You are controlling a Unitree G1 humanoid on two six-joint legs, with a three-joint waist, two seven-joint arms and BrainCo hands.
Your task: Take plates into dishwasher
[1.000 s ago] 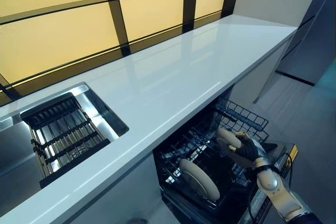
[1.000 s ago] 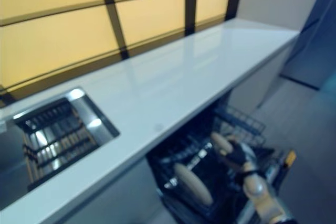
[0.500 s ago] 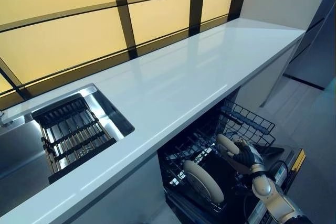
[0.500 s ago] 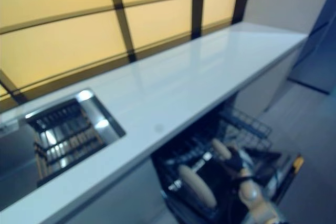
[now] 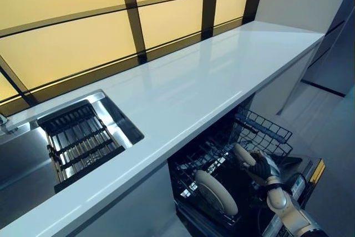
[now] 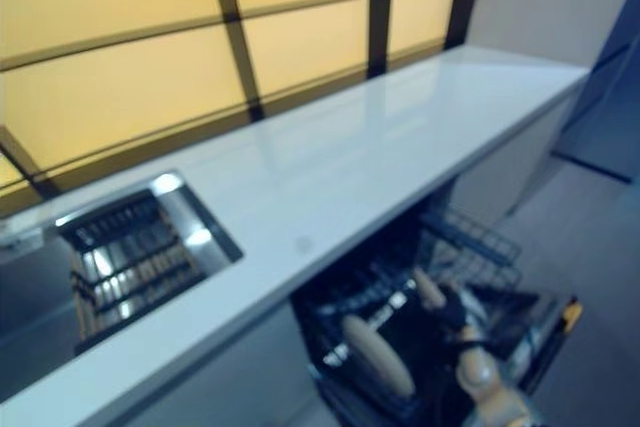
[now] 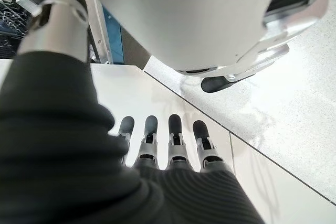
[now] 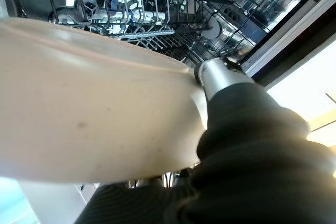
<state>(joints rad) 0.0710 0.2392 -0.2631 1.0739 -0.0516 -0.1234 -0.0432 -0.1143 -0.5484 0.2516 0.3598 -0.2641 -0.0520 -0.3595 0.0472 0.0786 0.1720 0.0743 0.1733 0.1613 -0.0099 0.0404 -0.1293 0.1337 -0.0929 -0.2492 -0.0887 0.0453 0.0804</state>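
The pulled-out lower dishwasher rack (image 5: 260, 129) sits under the white counter. A cream plate (image 5: 216, 192) stands on edge in its front part. My right hand (image 5: 262, 166) is shut on a second cream plate (image 5: 242, 154), held on edge over the middle of the rack, behind the standing one. In the right wrist view this plate (image 8: 89, 114) fills most of the picture, with the thumb (image 8: 218, 74) pressed on its rim and the rack wires behind it. My left hand (image 7: 173, 145) shows only in its wrist view, fingers straight over the floor and holding nothing.
A long white countertop (image 5: 188, 81) runs under yellow-lit window panes. A steel sink (image 5: 119, 117) with a dark drying rack (image 5: 77, 140) lies at the left. The open dishwasher door (image 5: 308, 173) juts out at the lower right, and grey tiled floor lies beyond it.
The whole picture has shifted a little, so the camera moved. My right hand, still holding the plate, has sunk slightly toward the rack. The standing plate has stayed put.
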